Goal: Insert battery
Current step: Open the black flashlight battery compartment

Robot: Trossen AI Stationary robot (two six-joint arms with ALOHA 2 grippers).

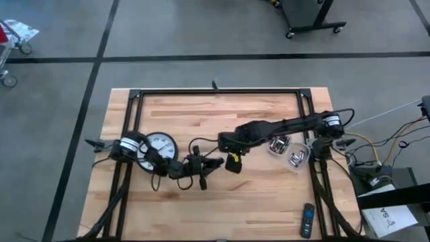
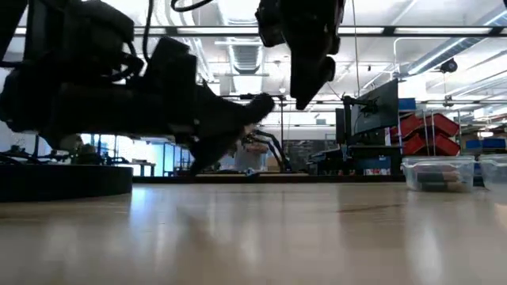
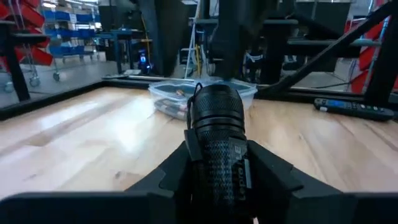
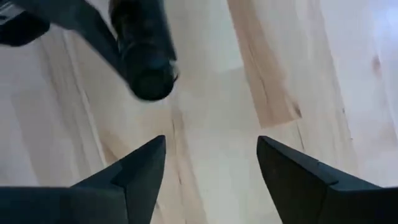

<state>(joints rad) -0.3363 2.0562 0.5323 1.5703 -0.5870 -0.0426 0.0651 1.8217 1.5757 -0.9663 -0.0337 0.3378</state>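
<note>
My left gripper (image 1: 200,166) is shut on a black flashlight (image 3: 216,124) and holds it above the table's middle. The flashlight's end (image 4: 148,79) points toward my right gripper (image 1: 232,160). That gripper hangs just to the flashlight's right, fingers down and open (image 4: 211,149), with only bare wood between them. In the low view it (image 2: 305,95) stands a little above and beyond the flashlight's tip (image 2: 264,101). No battery shows on its own. Two clear tubs (image 1: 279,145) (image 1: 299,156) with small silvery pieces rest on the table under the right arm. My left gripper pinches the flashlight's knurled body (image 3: 217,165) between its two fingers. The flashlight lies along the fingers, its wider end (image 3: 216,109) sticking out past them toward the table's right. It is lifted clear of the table and tilts slightly upward.
A round white dial (image 1: 160,144) lies under the left arm. A dark remote (image 1: 307,220) lies near the front right corner. A black frame (image 1: 215,91) runs around the tabletop. Bare wood stretches along the near edge (image 1: 222,208).
</note>
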